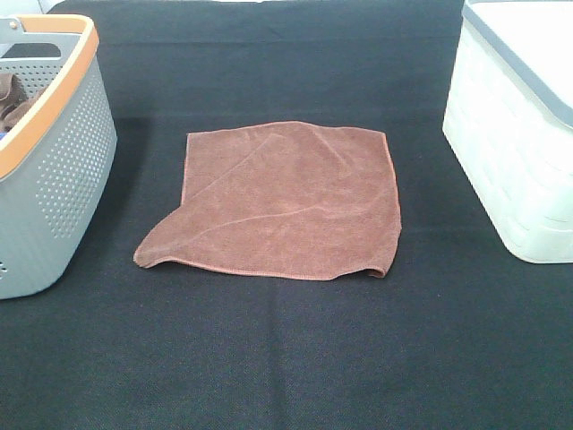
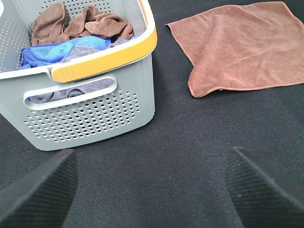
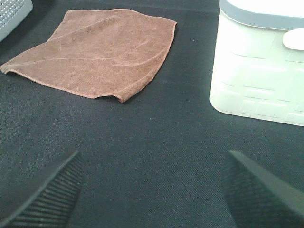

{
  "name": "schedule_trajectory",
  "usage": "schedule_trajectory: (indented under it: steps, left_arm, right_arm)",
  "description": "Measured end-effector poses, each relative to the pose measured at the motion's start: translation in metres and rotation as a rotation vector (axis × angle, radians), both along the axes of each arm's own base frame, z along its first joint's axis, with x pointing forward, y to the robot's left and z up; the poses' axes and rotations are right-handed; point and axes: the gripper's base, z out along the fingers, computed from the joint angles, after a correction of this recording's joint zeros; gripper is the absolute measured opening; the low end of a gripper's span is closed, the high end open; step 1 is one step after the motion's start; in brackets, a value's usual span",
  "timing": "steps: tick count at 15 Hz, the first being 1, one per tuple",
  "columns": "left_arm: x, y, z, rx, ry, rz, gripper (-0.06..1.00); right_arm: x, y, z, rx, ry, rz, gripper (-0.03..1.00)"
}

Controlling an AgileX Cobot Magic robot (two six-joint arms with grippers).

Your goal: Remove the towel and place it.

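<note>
A: How do the grippers stand?

B: The left gripper [image 2: 151, 190] has its fingers [image 2: 40, 190] spread wide over bare black cloth, nothing between them. The right gripper [image 3: 152, 190] is the same, fingertips [image 3: 261, 190] far apart and holding nothing.

A: And the towel?

B: The reddish-brown towel [image 1: 286, 202] lies spread nearly flat in the middle of the black table cover [image 1: 286, 358], hems roughly square to the table's edges. Its near left corner is drawn out toward the grey basket [image 1: 63, 179]; the near right corner is curled up a little.

A: Room around it?

B: Bare cover on every side. The orange-rimmed grey basket, with crumpled brown and blue cloths [image 2: 76, 33] inside, sits at the left edge; a white bin [image 1: 515, 152] at the right edge. The towel touches neither.
</note>
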Motion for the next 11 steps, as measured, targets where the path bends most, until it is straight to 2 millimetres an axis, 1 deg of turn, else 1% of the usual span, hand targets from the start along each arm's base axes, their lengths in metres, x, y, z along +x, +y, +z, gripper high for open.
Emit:
schedule_trajectory:
  steps: [11]
  left_arm:
    - [0.0000, 0.0000, 0.0000, 0.002, 0.000, -0.001, 0.81]
  right_arm:
    - [-0.0003, 0.0001, 0.0000, 0.001, -0.002, 0.000, 0.77]
